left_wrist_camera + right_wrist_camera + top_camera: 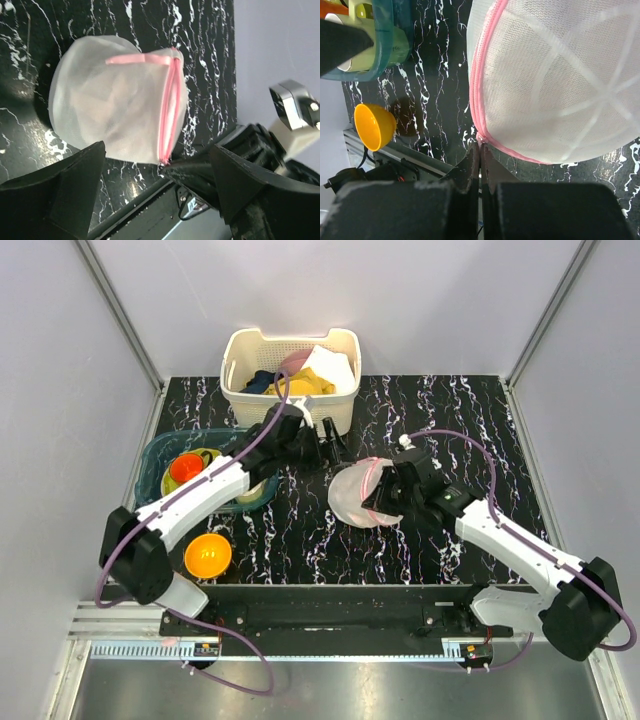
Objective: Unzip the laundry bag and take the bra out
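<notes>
Closest to the bases, the orange bowl (207,555) sat upright on the black marbled table (480,420), beside the left arm's shoulder.

Further in, the right gripper (480,147) had its fingers pressed tight together, their tips meeting the pink zip rim (476,75) of the laundry bag (352,495) at the zip's near end. It looked clenched on the bag there (the pull itself was too small for me to make out). The bag lay on the table around the middle, a little to the right, tipped up on its side with the white mesh dome and its ribs facing the right wrist camera. The stretch of zip I could see looked closed. I could not tell what was inside through the mesh.

Beyond the bag, the left gripper (335,440) hung above the table with its fingers spread wide and nothing between them. In its wrist view the bag showed through the gap, clear of both pads.

To the left, the teal tub (148,462) held an orange cup (185,467) and some yellow-green pieces. At the far edge stood the white basket (238,390), with yellow, white, pink and dark cloth heaped in it.
</notes>
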You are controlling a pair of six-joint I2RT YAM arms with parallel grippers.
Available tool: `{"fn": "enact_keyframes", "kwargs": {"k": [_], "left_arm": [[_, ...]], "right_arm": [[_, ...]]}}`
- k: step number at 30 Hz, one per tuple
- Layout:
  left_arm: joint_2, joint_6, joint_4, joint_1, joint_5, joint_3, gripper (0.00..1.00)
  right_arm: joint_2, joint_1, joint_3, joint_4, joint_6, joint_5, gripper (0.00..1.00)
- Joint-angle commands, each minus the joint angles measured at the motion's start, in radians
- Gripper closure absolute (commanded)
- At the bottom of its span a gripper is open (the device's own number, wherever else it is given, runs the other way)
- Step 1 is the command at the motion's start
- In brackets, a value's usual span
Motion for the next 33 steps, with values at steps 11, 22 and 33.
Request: {"fn": "enact_keyframes", "kwargs": {"k": [11, 22, 33], "left_arm": [[0.066, -0.076, 0.197, -0.080, 0.140, -0.075, 0.18], [0.144, -0.074, 0.170, -0.100, 0.140, -0.006, 1.00], [0.097, 0.017, 0.040, -0.011, 0.107, 0.084, 1.00]], "right_arm": [[0.011, 0.004, 0.000, 0.053, 0.010, -0.016, 1.00], [-0.026, 0.003, -0.026, 0.019, 0.003, 0.009, 1.00], [-0.129, -0.040, -0.193, -0.064, -0.006, 0.067, 1.00]]}}
